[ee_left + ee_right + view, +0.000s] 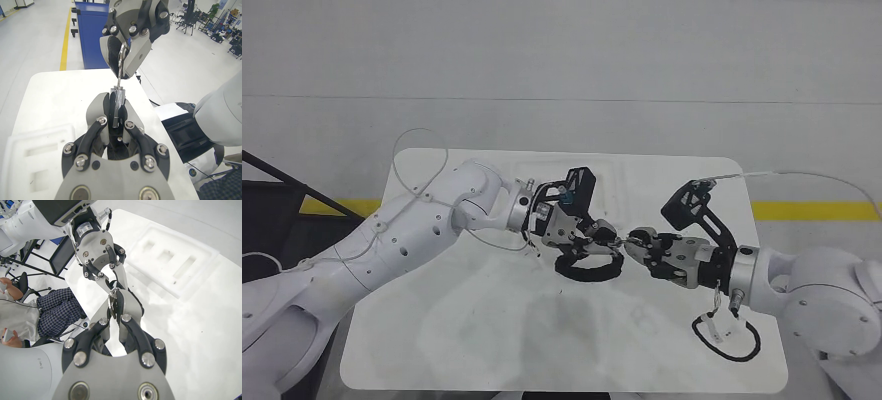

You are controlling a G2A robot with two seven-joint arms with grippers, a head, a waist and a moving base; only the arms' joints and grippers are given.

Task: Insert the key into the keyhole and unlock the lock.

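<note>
My left gripper (116,98) is shut on a chrome lock cylinder (118,102) and holds it above the white table (492,340), keyhole end facing the other arm. Opposite it, my right gripper (122,73) is shut on the bow of a silver key (122,56). The key's blade tip sits at the keyhole on the cylinder's end face. In the top view the two grippers meet tip to tip over the table's middle, left gripper (594,236) and right gripper (638,244). In the right wrist view the key (112,304) lies between my right gripper (114,298) fingers, with the left gripper (115,287) just beyond.
A white foam tray (37,132) with rectangular recesses lies on the table behind the left arm, also the foam tray (177,256) from the right wrist. A black cable loop (587,268) hangs under the left wrist. A blue cabinet (90,37) stands beyond the table's edge.
</note>
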